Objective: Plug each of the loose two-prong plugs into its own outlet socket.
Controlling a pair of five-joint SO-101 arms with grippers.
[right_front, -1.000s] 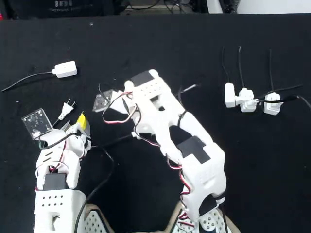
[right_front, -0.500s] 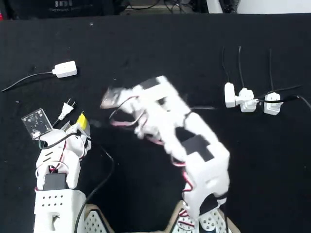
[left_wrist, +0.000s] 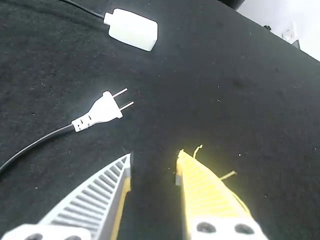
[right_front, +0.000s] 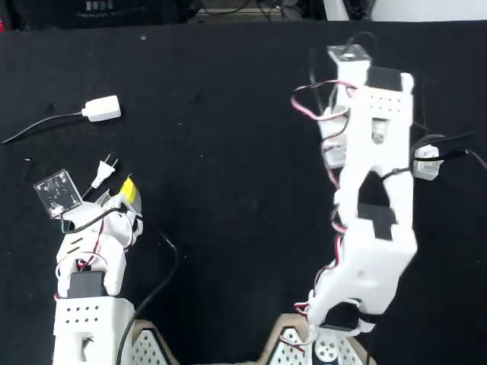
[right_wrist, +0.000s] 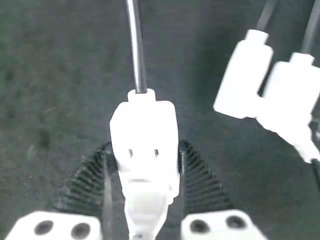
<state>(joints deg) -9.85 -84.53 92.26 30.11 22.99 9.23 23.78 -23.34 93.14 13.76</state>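
Upper right in the high view, the right gripper (right_wrist: 145, 148) pinches a socket (right_wrist: 144, 125) between its fingers, likely steadying it. Lower left, the left gripper (left_wrist: 152, 162) hovers, fingers spread, near the loose plug (left_wrist: 102, 109), ready to grab.

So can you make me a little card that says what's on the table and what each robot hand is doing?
loose plug: flat on the black table, both prongs bare
white socket block: past the plug, apart from it
left hand: open, holding nothing, just short of the plug
right hand: across the table, at a white connector with a dark cord
neighbours: two more white connectors beside that one
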